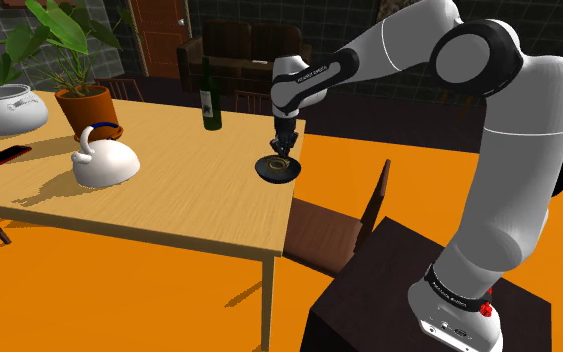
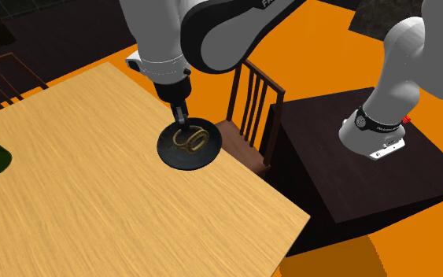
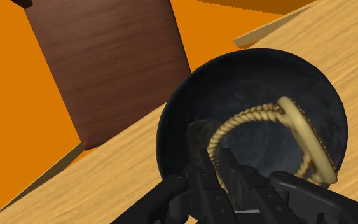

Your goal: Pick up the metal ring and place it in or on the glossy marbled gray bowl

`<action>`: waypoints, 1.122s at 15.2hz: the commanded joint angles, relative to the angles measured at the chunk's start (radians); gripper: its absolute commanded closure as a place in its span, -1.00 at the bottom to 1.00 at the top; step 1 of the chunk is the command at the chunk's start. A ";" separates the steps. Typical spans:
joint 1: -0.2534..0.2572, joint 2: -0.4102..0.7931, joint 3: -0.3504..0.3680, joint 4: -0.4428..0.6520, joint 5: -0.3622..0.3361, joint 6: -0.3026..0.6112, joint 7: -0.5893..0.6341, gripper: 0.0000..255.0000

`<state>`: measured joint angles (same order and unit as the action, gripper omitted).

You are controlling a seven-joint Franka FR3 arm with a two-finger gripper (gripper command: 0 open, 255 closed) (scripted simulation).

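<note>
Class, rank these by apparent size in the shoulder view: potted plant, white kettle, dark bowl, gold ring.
Largest to smallest:
green leafy plant in orange pot
white rounded kettle
glossy dark round bowl
gold twisted ring

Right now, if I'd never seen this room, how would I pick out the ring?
Find the light wooden table; at its edge nearest the white arm sits a dark bowl. The ring sits inside it: a golden, rope-twisted loop, unlike the white kettle and green bottle farther along.
</note>
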<state>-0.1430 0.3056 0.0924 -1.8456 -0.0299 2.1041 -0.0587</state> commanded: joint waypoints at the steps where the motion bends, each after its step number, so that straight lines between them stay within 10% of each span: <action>1: 0.000 0.000 0.000 0.000 0.000 0.000 0.000 1.00; 3: 0.000 0.000 0.000 0.000 0.000 0.000 0.000 1.00; 4: 0.000 0.000 0.000 0.000 0.000 0.000 0.000 -1.00; 17: -0.001 -0.041 0.002 0.074 0.005 -0.115 -0.004 -1.00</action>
<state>-0.1444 0.2646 0.0939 -1.7730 -0.0246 1.9914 -0.0628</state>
